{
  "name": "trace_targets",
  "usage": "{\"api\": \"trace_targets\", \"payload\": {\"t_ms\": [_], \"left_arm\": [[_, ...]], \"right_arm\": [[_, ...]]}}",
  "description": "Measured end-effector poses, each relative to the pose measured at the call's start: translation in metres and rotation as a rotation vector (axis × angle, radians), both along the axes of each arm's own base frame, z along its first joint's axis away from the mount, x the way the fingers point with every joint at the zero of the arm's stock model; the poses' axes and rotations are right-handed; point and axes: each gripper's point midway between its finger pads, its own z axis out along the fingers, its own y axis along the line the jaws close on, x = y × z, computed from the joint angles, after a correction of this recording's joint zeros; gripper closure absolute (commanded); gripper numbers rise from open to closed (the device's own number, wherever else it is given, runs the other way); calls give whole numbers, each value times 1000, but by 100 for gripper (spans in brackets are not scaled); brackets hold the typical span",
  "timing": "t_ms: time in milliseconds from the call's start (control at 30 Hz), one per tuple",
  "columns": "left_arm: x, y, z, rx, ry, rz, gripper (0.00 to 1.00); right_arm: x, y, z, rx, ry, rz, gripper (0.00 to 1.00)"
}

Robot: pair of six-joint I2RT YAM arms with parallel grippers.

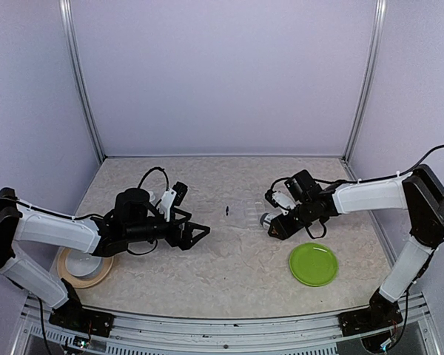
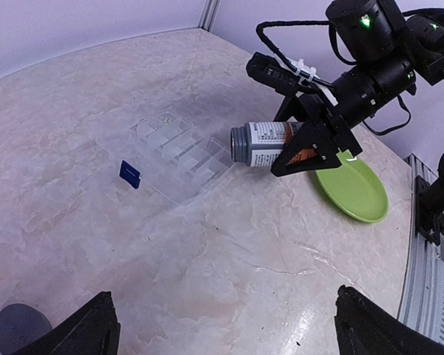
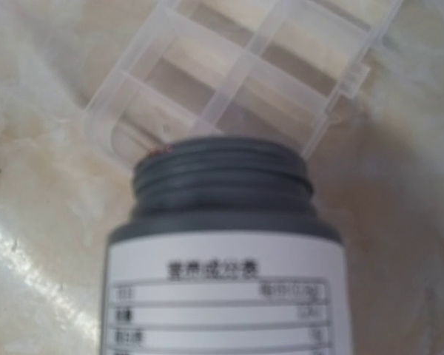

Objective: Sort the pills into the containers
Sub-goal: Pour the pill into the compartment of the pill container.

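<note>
My bottle (image 3: 226, 274) has a gray top and a white label. Just past its top, a clear box (image 3: 244, 74) with little rooms lies on the table (image 3: 29, 222).

You face a pale, marbled beige desk (image 1: 229, 274), closed in on three sides by plain lavender walls (image 1: 222, 74). Two slim metal posts (image 1: 81, 81) rise at its far corners, and a ribbed metal rail (image 1: 229, 329) runs along the near edge. The light is soft and even, with a faint sheen on the desk.
</note>
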Motion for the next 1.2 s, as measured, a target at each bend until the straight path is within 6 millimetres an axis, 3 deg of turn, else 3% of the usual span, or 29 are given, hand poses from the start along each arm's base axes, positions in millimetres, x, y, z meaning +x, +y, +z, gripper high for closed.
{"api": "trace_targets", "payload": {"t_ms": [1200], "left_arm": [[0, -1, -6, 10, 11, -3, 1]], "right_arm": [[-4, 1, 6, -23, 62, 13, 100]]}}
